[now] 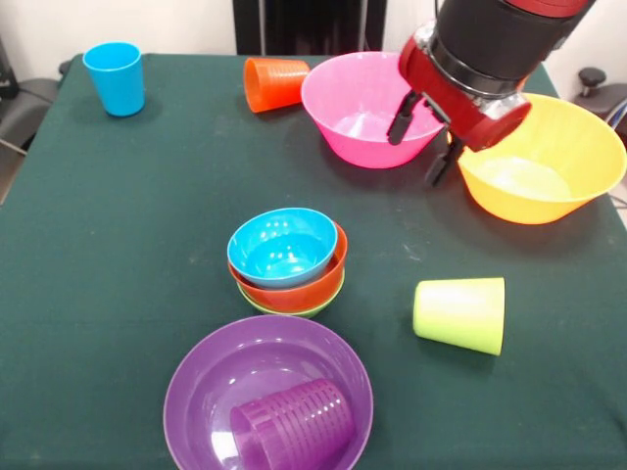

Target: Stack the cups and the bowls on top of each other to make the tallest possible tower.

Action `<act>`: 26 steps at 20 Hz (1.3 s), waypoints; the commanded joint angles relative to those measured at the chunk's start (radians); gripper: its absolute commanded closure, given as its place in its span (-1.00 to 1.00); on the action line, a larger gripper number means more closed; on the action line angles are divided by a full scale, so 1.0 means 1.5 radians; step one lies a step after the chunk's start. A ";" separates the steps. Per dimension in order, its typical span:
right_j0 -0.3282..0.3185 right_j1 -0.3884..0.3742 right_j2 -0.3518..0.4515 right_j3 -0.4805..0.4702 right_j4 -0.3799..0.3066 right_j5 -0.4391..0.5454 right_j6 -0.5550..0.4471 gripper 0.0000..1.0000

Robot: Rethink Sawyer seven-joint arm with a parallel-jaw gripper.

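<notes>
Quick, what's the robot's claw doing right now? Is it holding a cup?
Gripper: open and empty, hanging between the pink bowl and the yellow bowl. No cup in it.

The red and black arm (490, 49) enters from one o'clock; its end effector (419, 149) hangs with both fingers spread apart.

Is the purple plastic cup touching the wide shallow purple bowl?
Touching. The front view shows the purple plastic cup lying on its side inside the wide shallow purple bowl, resting on the bowl's inner surface.
</notes>
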 commanded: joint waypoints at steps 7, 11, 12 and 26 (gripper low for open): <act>0.014 -0.002 0.045 0.092 0.014 -0.018 0.107 -1.00; 0.000 0.027 0.039 0.044 0.005 -0.030 0.100 -1.00; -0.005 0.035 0.035 0.024 0.002 -0.035 0.096 -1.00; -0.114 0.247 -0.031 -0.431 -0.010 -0.044 -0.016 -1.00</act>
